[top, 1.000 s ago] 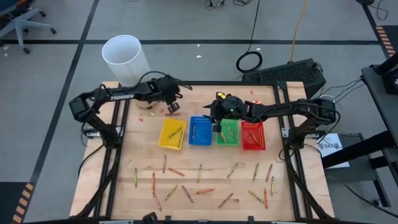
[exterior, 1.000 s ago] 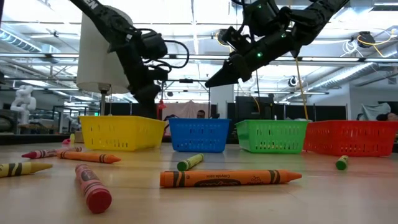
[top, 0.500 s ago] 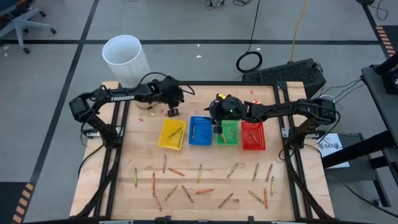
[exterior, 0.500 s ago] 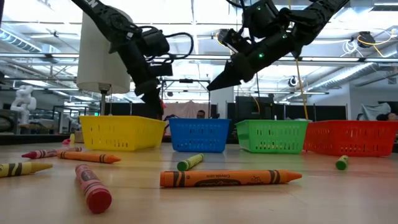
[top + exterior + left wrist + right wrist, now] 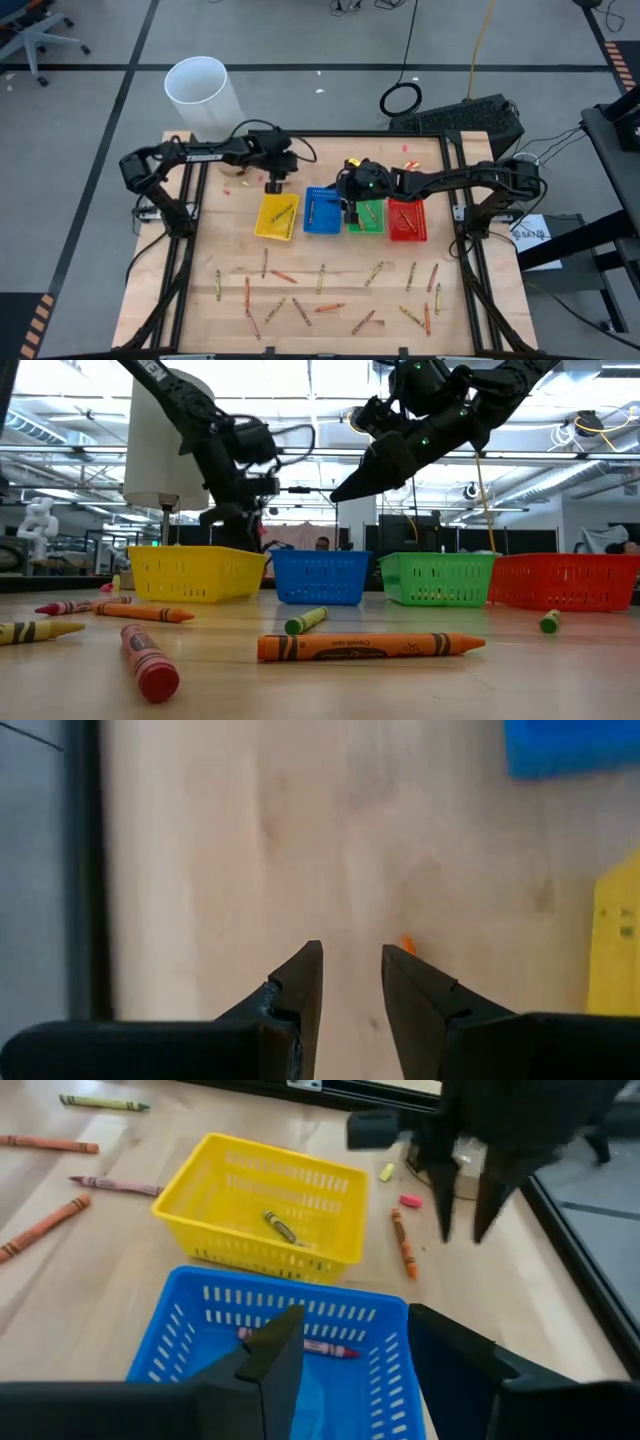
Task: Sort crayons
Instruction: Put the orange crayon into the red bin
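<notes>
The left arm is stretched from the bench's (image 5: 230,250) 9 o'clock edge toward its 12 o'clock side, wrist bent so that the left tool (image 5: 273,183) points down over bare wood just beyond the yellow tray (image 5: 277,216). Its dark, tapered fingers (image 5: 300,982) are parted with nothing between them; an orange crayon tip (image 5: 408,945) is seen on the wood beyond. The right arm is extended from 3 o'clock across the red tray (image 5: 405,218) and green tray (image 5: 370,214), and the right tool (image 5: 351,205) is held above the blue tray (image 5: 322,210), its fingers spread and empty. The four trays are of perforated plastic, rectangular, set in a row. One crayon (image 5: 281,1227) lies in the yellow tray and a reddish one (image 5: 320,1348) in the blue. Most crayons (image 5: 330,290), thin paper-wrapped wax sticks, are scattered over the pale wooden bench toward 6 o'clock
</notes>
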You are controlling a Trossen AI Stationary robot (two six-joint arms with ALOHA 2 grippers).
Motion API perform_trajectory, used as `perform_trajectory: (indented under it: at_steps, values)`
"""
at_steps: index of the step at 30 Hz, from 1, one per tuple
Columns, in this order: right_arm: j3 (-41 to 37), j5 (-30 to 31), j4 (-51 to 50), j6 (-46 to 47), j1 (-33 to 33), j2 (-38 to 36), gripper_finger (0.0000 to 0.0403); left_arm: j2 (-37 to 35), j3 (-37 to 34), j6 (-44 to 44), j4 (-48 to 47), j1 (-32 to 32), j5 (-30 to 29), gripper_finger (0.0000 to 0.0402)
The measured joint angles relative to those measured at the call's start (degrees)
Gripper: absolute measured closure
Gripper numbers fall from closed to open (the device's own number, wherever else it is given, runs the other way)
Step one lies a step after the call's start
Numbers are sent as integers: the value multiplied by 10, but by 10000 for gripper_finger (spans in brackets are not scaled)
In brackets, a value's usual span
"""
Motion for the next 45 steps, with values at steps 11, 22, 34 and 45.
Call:
perform_trajectory:
  at_steps: [11,22,34,45]
  values:
    - [0,0,17,10,9,0,236,31,0,2,-56,-5,6,300]
    - [0,1,45,-17,9,0,236,83,1,-14,-55,-3,-7,300]
    - [0,1,45,-23,9,0,236,87,2,-19,-57,-3,-7,384]
    - [0,1,39,-14,10,0,236,90,14,-61,-56,-3,-9,392]
